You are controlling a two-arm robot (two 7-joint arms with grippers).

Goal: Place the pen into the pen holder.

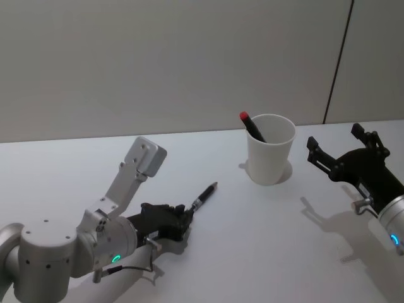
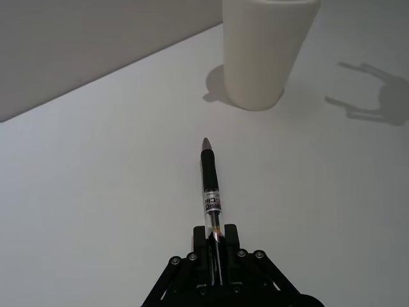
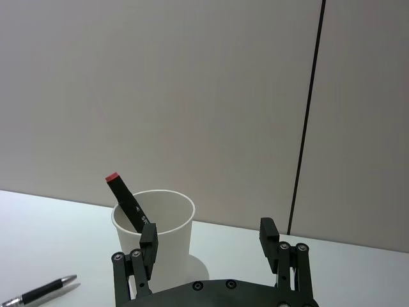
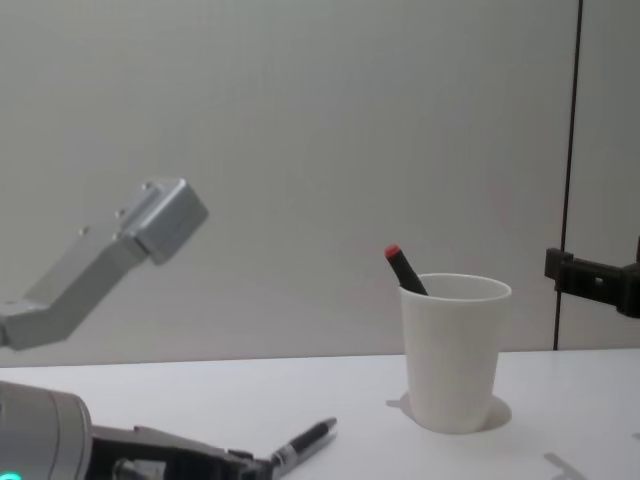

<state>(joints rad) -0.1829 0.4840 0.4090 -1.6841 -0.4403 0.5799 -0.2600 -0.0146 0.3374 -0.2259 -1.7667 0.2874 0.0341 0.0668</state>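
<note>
The left tool (image 1: 187, 218) sits low over the white bench (image 1: 63, 170), its two fingers closed on the back end of the pen (image 1: 204, 196). Most of the black barrel juts out ahead of the tool, with the grey tip aimed towards the pen holder (image 1: 270, 154). From the chest camera the tip looks slightly raised, though whether the pen touches the bench cannot be told. The pen holder, a plain white paper cup, stands upright farther back and to the right, well apart from the pen tip, and a red-capped black marker (image 1: 251, 125) leans inside it against the rim. The right tool (image 1: 334, 140) hangs above the bench just to the right of the cup, fingers spread wide with nothing between them.
</note>
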